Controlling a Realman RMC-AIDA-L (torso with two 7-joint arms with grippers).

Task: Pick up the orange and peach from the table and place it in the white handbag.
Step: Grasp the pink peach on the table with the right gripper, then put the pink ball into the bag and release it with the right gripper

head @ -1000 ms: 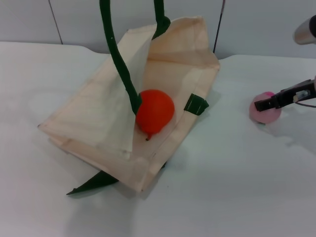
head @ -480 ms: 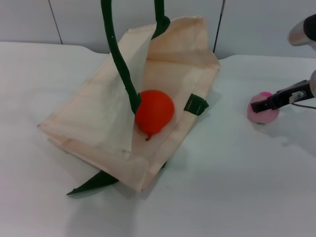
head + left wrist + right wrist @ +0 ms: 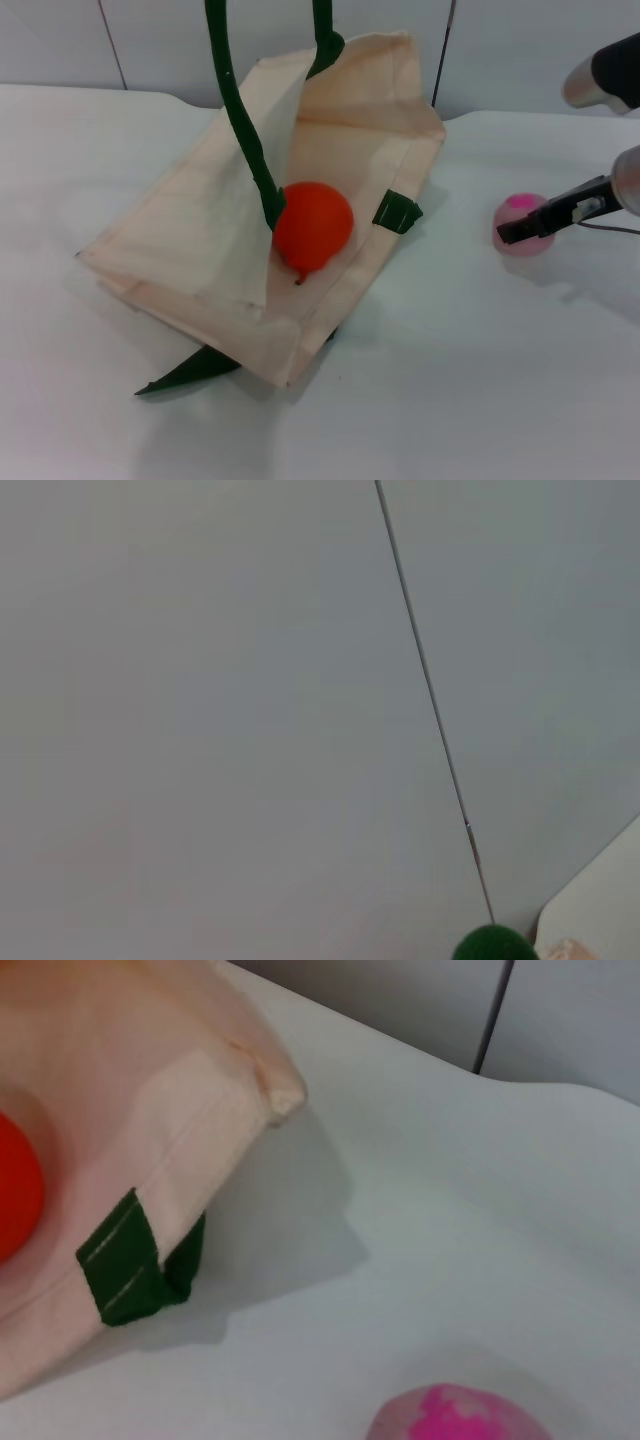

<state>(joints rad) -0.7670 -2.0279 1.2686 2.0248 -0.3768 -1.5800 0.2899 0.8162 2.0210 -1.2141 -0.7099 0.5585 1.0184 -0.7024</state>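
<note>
White table (image 3: 470,380) lies bare between handbag (image 3: 340,130) and peach (image 3: 522,226); my right gripper (image 3: 515,230) touches it, grip unclear; orange (image 3: 313,225) bagged.

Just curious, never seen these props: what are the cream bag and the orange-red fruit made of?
The cream tote bag looks like matte woven cloth: it creases, with stitched seams. The glossy orange-red fruit inside it seems smooth plastic or rubber, judging by its even sheen; it's hard to say which.

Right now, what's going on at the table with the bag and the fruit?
The orange already sits in the mouth of the white handbag, whose green handle is pulled up out of the head view. The right gripper is at the peach, which is on the table beside the bag and not yet bagged. The left gripper is out of view.
</note>
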